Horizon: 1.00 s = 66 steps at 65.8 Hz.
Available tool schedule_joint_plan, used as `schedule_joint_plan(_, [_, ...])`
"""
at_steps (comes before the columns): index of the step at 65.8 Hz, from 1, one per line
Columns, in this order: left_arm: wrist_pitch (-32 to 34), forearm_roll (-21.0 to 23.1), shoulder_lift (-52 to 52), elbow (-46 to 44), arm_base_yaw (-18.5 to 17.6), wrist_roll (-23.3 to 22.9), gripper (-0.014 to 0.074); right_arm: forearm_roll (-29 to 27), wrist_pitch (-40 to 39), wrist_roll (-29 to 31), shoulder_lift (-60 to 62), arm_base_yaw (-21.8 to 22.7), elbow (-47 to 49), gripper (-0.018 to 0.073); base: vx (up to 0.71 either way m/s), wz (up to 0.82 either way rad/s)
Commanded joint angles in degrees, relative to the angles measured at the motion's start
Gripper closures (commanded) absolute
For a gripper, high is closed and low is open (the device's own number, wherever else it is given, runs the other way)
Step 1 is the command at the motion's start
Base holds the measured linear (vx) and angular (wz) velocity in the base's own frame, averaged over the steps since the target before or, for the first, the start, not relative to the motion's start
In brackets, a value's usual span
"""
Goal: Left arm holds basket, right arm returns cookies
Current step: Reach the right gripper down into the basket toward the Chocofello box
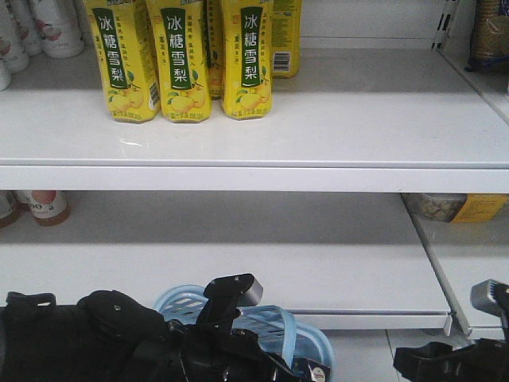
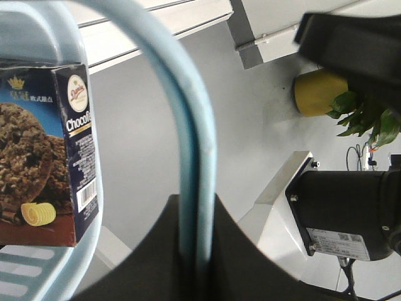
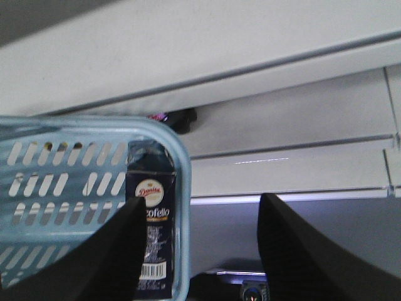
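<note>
Before white shelves [image 1: 318,119], left end effector [image 2: 196,251] clamps basket [image 3: 62,135] half-hiding cookies [image 2: 37,157]; right end effector [image 3: 200,251] spread.

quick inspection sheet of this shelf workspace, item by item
surface: white shelves, two tiers in view.
job's things: cookies sit inside the basket, against its wall; not yet on a shelf.
clutter: yellow bottles and white bottles on the upper shelf.
grippers: left tool shut on the basket's handle; right tool open, holding nothing, beside the basket rim.
cables: thin wires by the plant, away from the arms.
surroundings: plant in a yellow pot.
</note>
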<state>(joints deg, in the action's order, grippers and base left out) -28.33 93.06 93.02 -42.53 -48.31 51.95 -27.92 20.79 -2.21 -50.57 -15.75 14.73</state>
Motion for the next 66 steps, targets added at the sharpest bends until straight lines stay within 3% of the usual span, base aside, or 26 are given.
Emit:
schedule_joint_plan(1, [-2.01, 1.84, -2.56, -1.5, -0.33, 0.39, 0.0603, -3.26, -2.2, 0.46, -2.96, -2.21, 1.9, 0.0162, 0.0, 0.0])
schedule_joint_plan(21, [-2.01, 1.84, -2.56, -1.5, -0.33, 0.39, 0.0603, -9.93, -1.86, 5.08, -9.25, -10.04, 1.9, 0.0157, 0.0, 0.0])
schedule_joint_plan(32, [-2.01, 1.84, -2.56, -1.5, -0.33, 0.39, 0.0603, -15.01, -1.91, 7.23, -11.18, -10.79, 1.9, 0.0132, 0.0, 0.0])
schedule_joint_plan(49, [-2.01, 1.84, -2.56, -1.5, -0.33, 0.39, 0.0603, -28.44, -2.21, 19.63, -15.61, -10.79, 2.3, 0.0056, 0.0, 0.0])
schedule_joint_plan(66, [-2.01, 1.84, -2.56, -1.5, -0.33, 0.39, 0.0603, -39.08, -1.97, 31.8, -20.87, -10.79, 4.68, 0.005, 0.0, 0.0])
